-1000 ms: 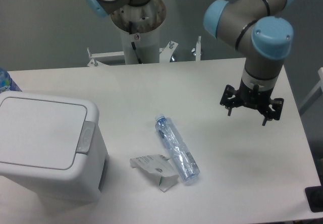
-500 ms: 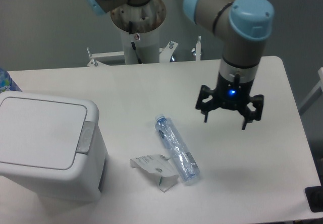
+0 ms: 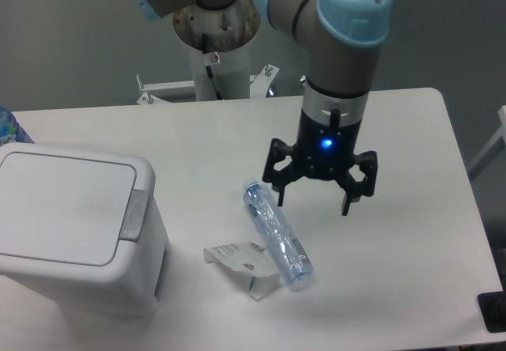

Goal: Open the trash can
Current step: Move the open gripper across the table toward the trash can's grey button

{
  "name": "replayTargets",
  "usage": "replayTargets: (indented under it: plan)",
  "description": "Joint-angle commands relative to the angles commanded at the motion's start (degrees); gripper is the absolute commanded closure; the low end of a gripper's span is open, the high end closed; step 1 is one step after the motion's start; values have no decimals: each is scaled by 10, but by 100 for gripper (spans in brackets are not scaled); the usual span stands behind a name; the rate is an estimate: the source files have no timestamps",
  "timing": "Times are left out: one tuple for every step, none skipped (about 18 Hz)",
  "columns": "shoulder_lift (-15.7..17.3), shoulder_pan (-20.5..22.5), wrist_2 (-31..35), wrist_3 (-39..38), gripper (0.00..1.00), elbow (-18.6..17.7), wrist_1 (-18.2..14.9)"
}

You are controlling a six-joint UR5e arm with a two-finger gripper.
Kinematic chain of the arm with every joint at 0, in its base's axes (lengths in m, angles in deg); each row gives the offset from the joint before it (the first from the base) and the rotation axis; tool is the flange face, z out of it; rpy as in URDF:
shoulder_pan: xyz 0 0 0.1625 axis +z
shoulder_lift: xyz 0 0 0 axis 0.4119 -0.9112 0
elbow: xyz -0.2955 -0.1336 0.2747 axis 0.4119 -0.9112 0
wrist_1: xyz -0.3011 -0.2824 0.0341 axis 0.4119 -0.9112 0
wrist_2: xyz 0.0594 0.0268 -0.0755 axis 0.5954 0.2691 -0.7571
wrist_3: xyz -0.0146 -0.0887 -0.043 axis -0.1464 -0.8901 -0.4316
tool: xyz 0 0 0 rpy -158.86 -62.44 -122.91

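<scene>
The trash can (image 3: 75,232) sat at the desk's (image 3: 205,141) front left corner, lid flat and closed, its grey latch (image 3: 134,215) on the right rim facing the crushed bottle (image 3: 277,233). No writing was legible on it. The gripper (image 3: 312,197) hung above the desk beside the bottle's cap end, jaws spread apart, holding nothing. A torn label (image 3: 241,262) lay against the bottle.

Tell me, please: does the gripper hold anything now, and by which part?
Nothing is held. The gripper is open and empty above the table, beside the bottle, far from the trash can.
</scene>
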Motion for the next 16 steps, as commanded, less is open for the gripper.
replayTargets:
  plan:
    - [2,-1,-5,-3,0,1,1]
    - [6,-4,-11,-8,0,1,1]
    - [8,-9,-19,-16,0,1,2]
    - [11,-12,-24,-25,0,1,3]
    - [15,-18,-26,-33,0,3,3]
    - [16,-25,-32,-43,0,9,3]
    - [16,-32,-39,-53,0,13,3]
    - [18,-33,-44,-61,0,13,3]
    - [19,-33,-48,-66,0,13,3]
    - [19,-33,-51,-72,0,13,3]
    - [19,-33,-51,-83,0,13,4]
    - [19,-34,-50,-101,0,13,4]
    - [19,-35,-50,-117,0,14,5]
    - [18,-42,-49,-126,0,14,12]
    - [17,-51,-48,-134,0,13,22]
    - [15,-59,-48,-141,0,10,29]
